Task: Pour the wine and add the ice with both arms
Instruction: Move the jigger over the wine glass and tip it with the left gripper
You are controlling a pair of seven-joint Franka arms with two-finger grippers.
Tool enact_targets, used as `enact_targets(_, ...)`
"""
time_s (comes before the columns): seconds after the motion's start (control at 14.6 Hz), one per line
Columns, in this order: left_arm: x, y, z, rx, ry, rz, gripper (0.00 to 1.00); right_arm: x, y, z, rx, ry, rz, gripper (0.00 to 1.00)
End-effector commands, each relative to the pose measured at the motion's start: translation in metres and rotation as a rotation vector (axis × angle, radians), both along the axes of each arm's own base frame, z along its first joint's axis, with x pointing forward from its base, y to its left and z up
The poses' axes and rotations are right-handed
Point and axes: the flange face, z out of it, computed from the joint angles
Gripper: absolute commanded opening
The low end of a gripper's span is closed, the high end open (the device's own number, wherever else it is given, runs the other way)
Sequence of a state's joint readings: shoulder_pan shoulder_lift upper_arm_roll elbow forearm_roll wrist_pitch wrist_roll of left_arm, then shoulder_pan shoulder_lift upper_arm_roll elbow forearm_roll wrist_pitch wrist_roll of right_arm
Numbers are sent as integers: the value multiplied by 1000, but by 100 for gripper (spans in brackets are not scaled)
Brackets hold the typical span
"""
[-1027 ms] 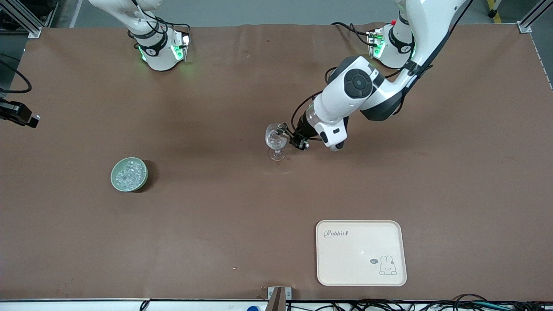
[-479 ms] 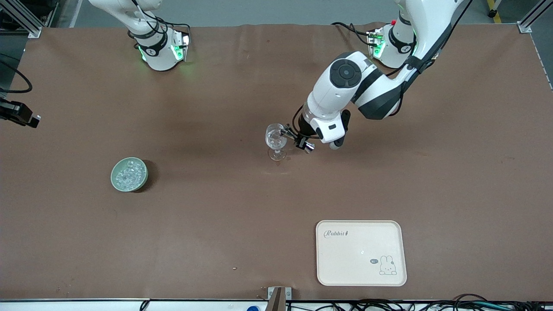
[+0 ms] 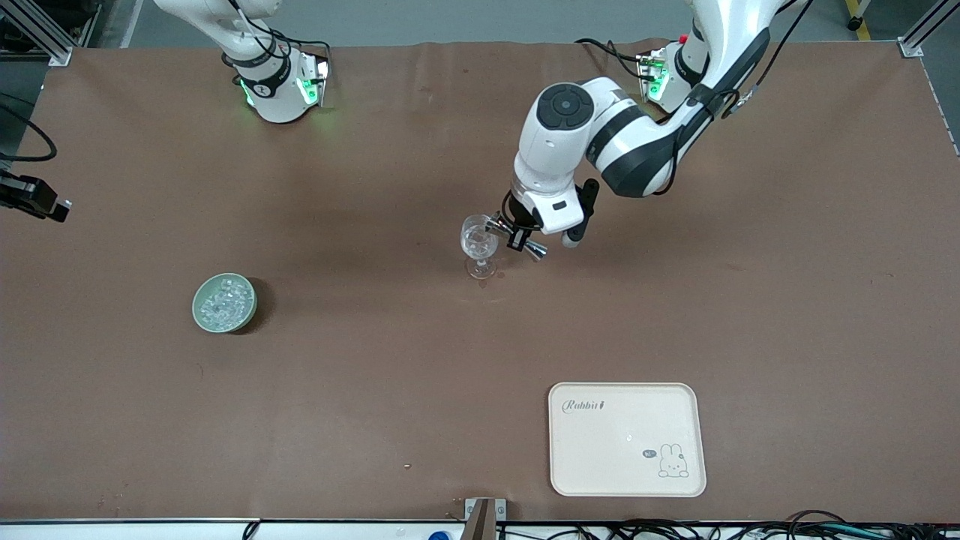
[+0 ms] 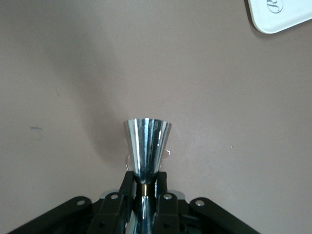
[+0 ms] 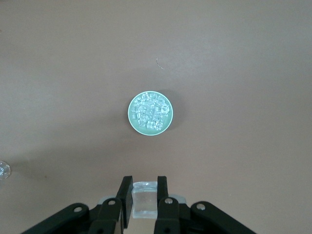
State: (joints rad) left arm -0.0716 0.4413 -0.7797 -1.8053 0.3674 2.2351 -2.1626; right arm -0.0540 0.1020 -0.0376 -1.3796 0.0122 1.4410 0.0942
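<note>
A clear wine glass (image 3: 478, 244) stands mid-table. My left gripper (image 3: 517, 238) is beside its rim, shut on the narrow waist of a shiny metal jigger (image 3: 527, 244). The jigger is tilted, with one end at the glass's rim. In the left wrist view the jigger (image 4: 146, 144) sticks out from the left gripper (image 4: 145, 187). Wine is out of view; the glass looks clear. The ice (image 3: 224, 301) fills a green bowl (image 3: 199, 315) toward the right arm's end. My right gripper (image 5: 145, 187) hangs high over that bowl (image 5: 131, 117), shut on one ice cube (image 5: 145, 201).
A cream tray (image 3: 626, 439) with a rabbit print lies near the front edge toward the left arm's end; its corner (image 4: 282, 14) shows in the left wrist view. The wine glass (image 5: 3, 169) peeks in at the edge of the right wrist view.
The left arm's forearm has swung toward its base and its wrist has turned, rotating the jigger beside the glass's rim. The glass, bowl and tray have not moved.
</note>
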Motion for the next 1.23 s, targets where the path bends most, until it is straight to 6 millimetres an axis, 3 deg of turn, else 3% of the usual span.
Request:
enact_targets(0.0,3,-4,8,21,-11,-1,1,-1,1,2,10,-4,-7,2)
enact_targets(0.27,-1,-7,17,-2,7,11,1,-1,1,2,10,-3,-7,2)
enact_targets(0.48,19,11,29,-94,102,110,0,-2,1,2,10,2,-8,2)
enact_targets(0.68,35,34,41,-194,173,102,0,-1,5,-1,11,12,-7,1)
enact_targets(0.89,62,71,52,-300,213,142,0,1,32,-2,11,12,-8,0)
enact_targets(1.1,99,124,48,-389,224,201,1,4,103,-2,13,-11,-86,0)
enact_targets(1.16,116,151,45,-427,222,238,1,5,128,-4,20,-24,-113,0)
